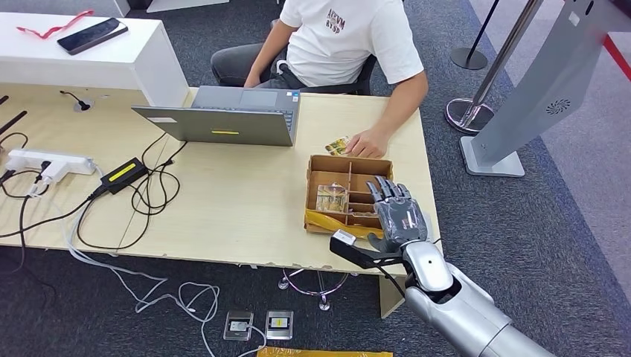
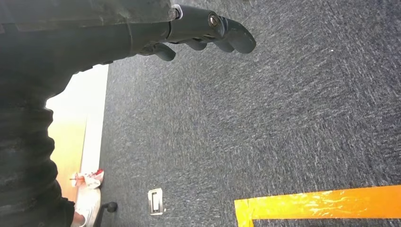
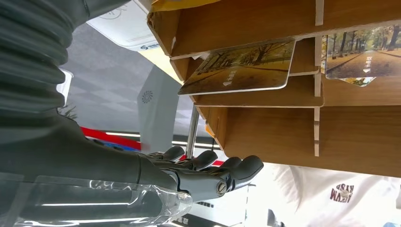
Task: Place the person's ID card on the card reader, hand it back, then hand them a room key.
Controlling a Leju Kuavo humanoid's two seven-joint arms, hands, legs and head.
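A brown cardboard box (image 1: 348,165) with several compartments stands near the table's right edge. A picture card (image 1: 331,199) lies in one compartment. My right hand (image 1: 396,212) hovers over the box's near right corner, fingers straight and apart, holding nothing. The right wrist view has its fingers (image 3: 213,170) beside the box (image 3: 265,127), with one card (image 3: 239,66) on a divider and a second card (image 3: 361,56) further in. The person's hand (image 1: 368,143) rests on the table just behind the box, touching another picture card (image 1: 337,146). My left hand (image 2: 208,28) hangs empty over the carpet.
A grey laptop (image 1: 231,115) stands open at the table's far middle. Left of it lie a black adapter (image 1: 123,173), tangled cables and a white power strip (image 1: 48,163). A grey kiosk stand (image 1: 536,89) and a stanchion base (image 1: 469,111) stand to the right. Orange floor tape (image 2: 321,203) marks the carpet.
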